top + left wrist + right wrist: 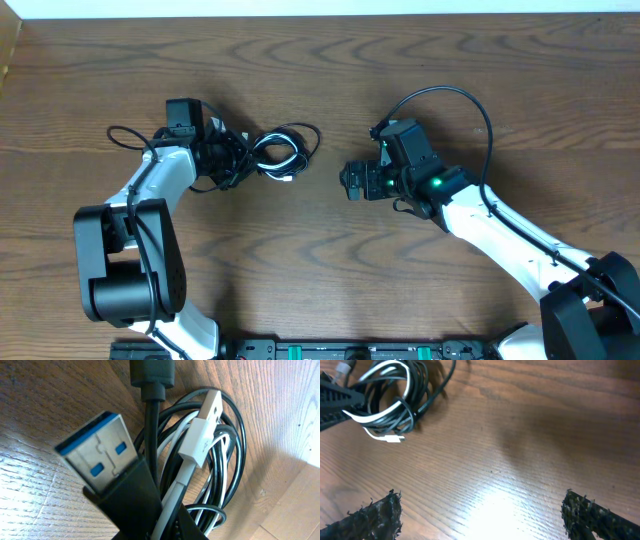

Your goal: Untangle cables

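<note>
The cables (272, 152) lie as one tangled bundle of black and white loops on the table, left of centre. My left gripper (222, 158) is at the bundle's left end, shut on the cables. In the left wrist view its jaws (170, 529) pinch a white strand and black strands. Above them a black plug with a blue insert (100, 450) and a white plug (202, 430) stick up. My right gripper (352, 182) hovers to the right of the bundle, open and empty. In the right wrist view its fingers (375, 515) stand wide apart, with the cables (395, 395) at the top left.
The wooden table (330, 270) runs to a pale edge at the back (320, 8). A thick black arm wire (450, 95) arcs over the right arm. A thin black loop (125, 135) lies left of the left wrist.
</note>
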